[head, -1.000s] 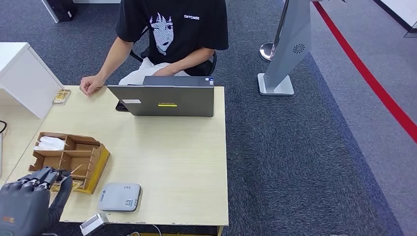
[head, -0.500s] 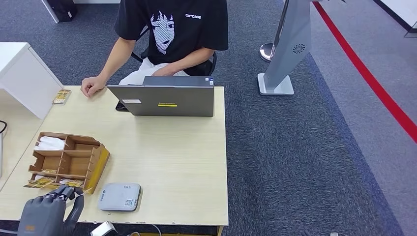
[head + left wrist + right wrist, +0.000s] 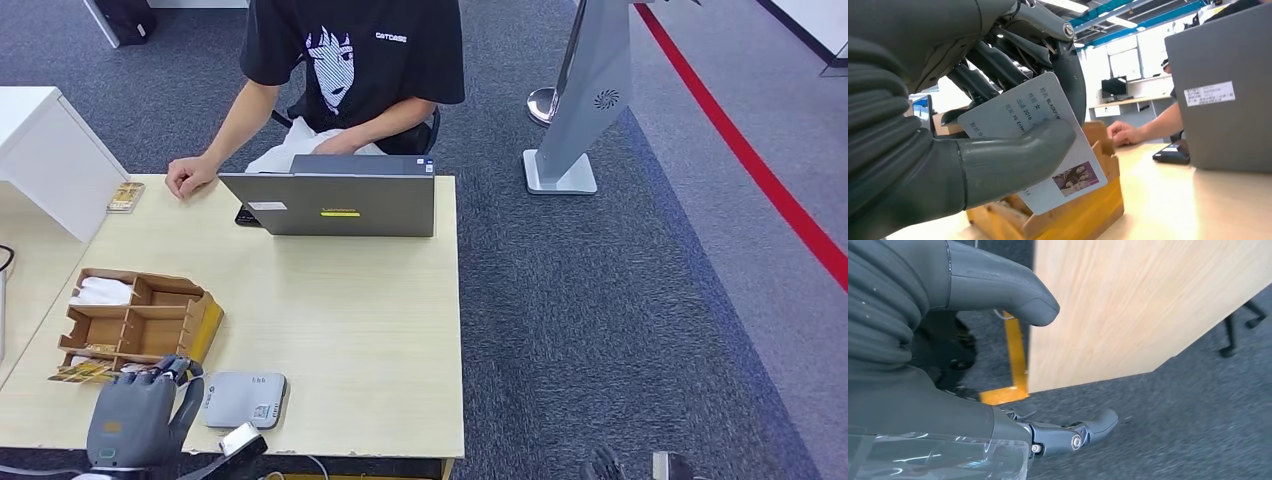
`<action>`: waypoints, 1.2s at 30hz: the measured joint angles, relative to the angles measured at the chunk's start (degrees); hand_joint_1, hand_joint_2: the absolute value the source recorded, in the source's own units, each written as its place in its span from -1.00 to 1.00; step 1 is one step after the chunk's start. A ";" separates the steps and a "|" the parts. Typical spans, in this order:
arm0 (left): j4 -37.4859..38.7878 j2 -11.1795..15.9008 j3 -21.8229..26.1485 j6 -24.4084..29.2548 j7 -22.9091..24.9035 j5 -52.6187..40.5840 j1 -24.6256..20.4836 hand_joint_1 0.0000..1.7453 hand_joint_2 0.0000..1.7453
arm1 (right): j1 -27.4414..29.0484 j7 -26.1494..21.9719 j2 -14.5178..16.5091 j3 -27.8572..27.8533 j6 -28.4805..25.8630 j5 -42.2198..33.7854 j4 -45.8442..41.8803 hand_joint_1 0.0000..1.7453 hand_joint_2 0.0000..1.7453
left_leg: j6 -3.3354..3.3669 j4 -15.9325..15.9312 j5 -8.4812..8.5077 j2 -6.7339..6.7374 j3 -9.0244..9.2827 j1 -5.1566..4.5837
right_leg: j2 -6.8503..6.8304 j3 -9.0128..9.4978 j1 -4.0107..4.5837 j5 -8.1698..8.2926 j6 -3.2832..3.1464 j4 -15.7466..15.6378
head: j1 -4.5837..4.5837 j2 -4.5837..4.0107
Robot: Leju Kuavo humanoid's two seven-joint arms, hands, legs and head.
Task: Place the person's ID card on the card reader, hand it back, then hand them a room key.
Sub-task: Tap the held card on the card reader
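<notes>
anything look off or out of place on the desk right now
One thing: a card sticks out of the wooden organizer's near-left corner onto the table, loose and askew rather than slotted in a compartment. The card reader lies flat, and the left hand grips an ID card cleanly.

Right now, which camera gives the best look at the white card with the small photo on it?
The left wrist view: the white photo card is close up, pinched between the left hand's thumb and dark fingers, print and photo visible. In the head view the left hand covers it. The right wrist view faces the table's top and the carpet.
</notes>
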 joint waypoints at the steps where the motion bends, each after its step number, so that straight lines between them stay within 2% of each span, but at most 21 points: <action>1: 0.16 -0.08 -0.26 -0.26 0.11 -0.04 -0.60 1.00 1.00 | -0.53 0.11 0.00 0.00 0.01 0.08 0.02 -1.00 1.00 | 0.01 0.00 0.01 0.00 0.00 0.00 | 0.00 0.00 0.00 0.00 0.00 0.00 | 0.00 0.00; 16: 5.27 -0.54 -1.91 -2.02 0.86 1.14 -2.26 1.00 1.00 | -1.96 -0.22 0.00 -0.07 1.37 0.29 1.05 -1.00 1.00 | 0.01 0.01 0.02 -0.02 -0.08 0.00 | -0.01 -0.05 0.00 0.00 0.00 0.00 | 0.00 0.00; 27: 13.98 0.18 -2.68 0.09 0.26 1.86 -2.14 1.00 1.00 | -2.11 -0.59 0.00 -0.11 2.04 1.22 1.90 -1.00 1.00 | 0.01 0.01 0.02 -0.03 -0.09 0.00 | -0.02 -0.04 0.00 0.00 0.00 0.00 | 0.00 0.00; 36: 15.06 0.41 -2.99 3.14 -0.69 2.50 -3.35 1.00 1.00 | -2.12 -0.83 0.00 -0.11 1.59 1.40 2.27 -1.00 1.00 | 0.00 0.01 0.08 -0.03 -0.08 0.01 | -0.04 -0.05 0.01 0.02 -0.01 0.01 | 0.00 0.00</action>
